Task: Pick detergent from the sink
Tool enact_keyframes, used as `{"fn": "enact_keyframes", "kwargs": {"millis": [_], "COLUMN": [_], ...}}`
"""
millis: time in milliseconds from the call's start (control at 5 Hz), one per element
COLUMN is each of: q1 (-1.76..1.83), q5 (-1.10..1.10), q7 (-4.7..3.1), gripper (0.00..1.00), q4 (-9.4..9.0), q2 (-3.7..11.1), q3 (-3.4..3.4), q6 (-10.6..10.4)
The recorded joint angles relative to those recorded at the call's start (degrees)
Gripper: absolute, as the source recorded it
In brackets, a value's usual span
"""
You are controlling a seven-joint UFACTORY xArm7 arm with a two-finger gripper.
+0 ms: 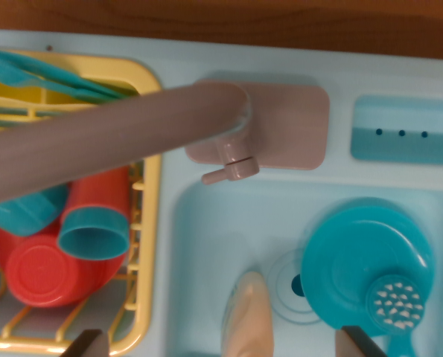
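The detergent (249, 316) is a pale beige bottle lying in the light blue sink (221, 223), at the bottom centre of the wrist view; its lower part is cut off by the frame edge. My gripper (222, 343) hangs above it, open, with only the two dark fingertips (87, 343) showing at the bottom edge. The left one is over the rack, the right one over the basin. The bottle sits between them, closer to the right finger and apart from both.
A teal dish with a scrub brush on it lies in the sink to the right of the bottle, beside the drain (295, 286). A grey-pink faucet (117, 137) reaches across from the left. A yellow dish rack (148, 223) holds a red cup (42, 271) and teal cups.
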Motion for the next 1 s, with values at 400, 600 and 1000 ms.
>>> {"fn": "enact_keyframes", "kwargs": {"millis": [400,600,1000], "q1": [-0.21,-0.21,-0.43], "q5": [0.16,0.16,0.33], "q7": [-0.47,-0.47,-0.96], "gripper": [0.0,0.0,0.0], "q4": [-2.42,-2.42,-4.92], "q2": [0.24,0.24,0.48], "q3": [-0.26,-0.26,-0.52], "q6": [-2.6,-2.6,-5.28]}}
